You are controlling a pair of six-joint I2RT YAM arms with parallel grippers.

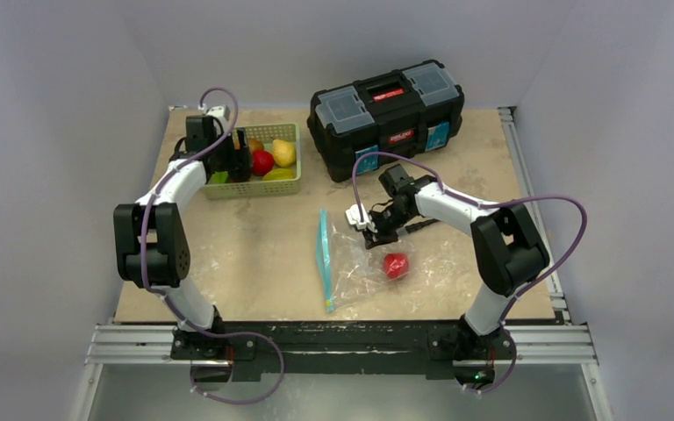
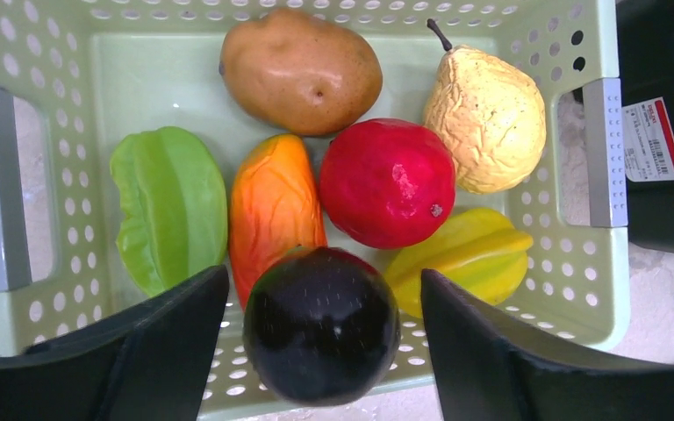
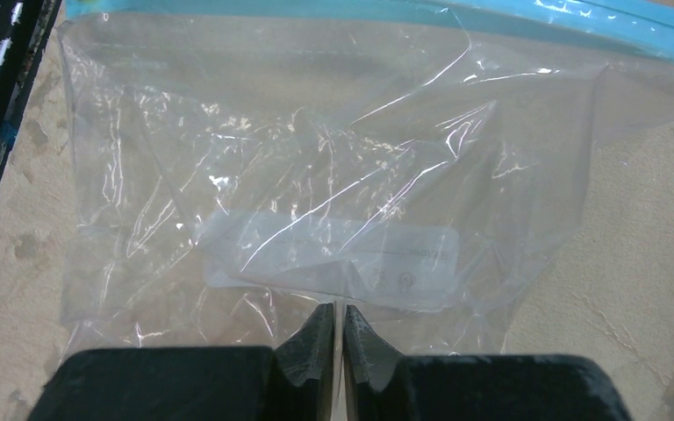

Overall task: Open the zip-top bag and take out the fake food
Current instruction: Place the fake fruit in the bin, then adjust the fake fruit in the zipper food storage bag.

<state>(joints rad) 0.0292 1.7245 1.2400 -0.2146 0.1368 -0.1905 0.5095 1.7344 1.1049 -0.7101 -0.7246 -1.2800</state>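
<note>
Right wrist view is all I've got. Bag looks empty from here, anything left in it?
Observer: Yes. One red fruit lies within the outline of the zip-top bag, on the arm-base side of the right gripper. Whether it is inside or on top, I can't tell.
Operator: Left arm?
Observer: The left gripper is over the green basket, jaws open around a dark purple fruit without touching it.
</note>
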